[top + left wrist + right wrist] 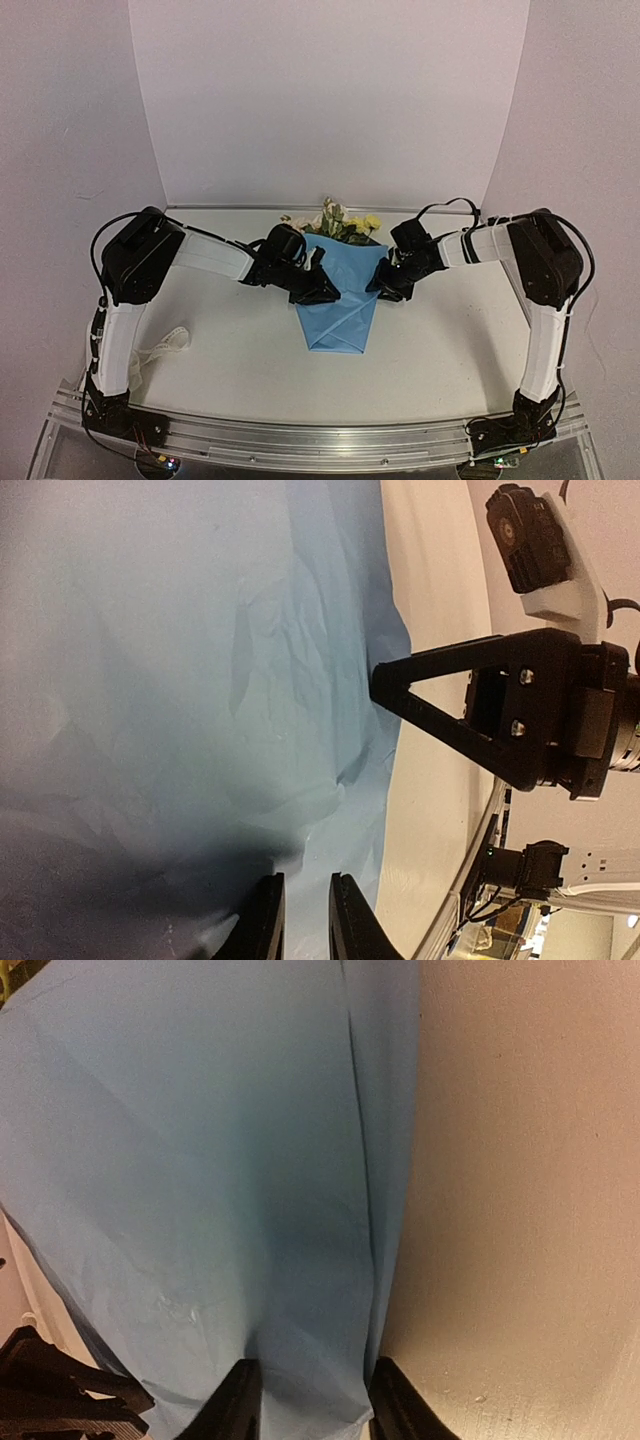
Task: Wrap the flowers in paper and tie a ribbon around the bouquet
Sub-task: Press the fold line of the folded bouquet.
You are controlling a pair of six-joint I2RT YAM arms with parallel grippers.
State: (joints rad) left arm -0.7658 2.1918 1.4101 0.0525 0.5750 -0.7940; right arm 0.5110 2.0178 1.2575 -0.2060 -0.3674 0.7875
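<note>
**Now pin the fold before reaching for the ribbon**

Already the paper (340,300) lies folded into a cone on the worktop (450,350), with the flowers (340,222) poking out of its far, wide end. The left gripper (325,290) reaches over the paper to near its middle, jaws a narrow slit apart; I cannot tell whether they pinch the sheet. The right gripper (315,1405) straddles the paper's right fold, jaws part open and not closed on it. The ribbon (165,345) lies well to the left of the paper. One gripper should probably press the overlap so the cone cannot spring open, while the other goes for the ribbon
</note>
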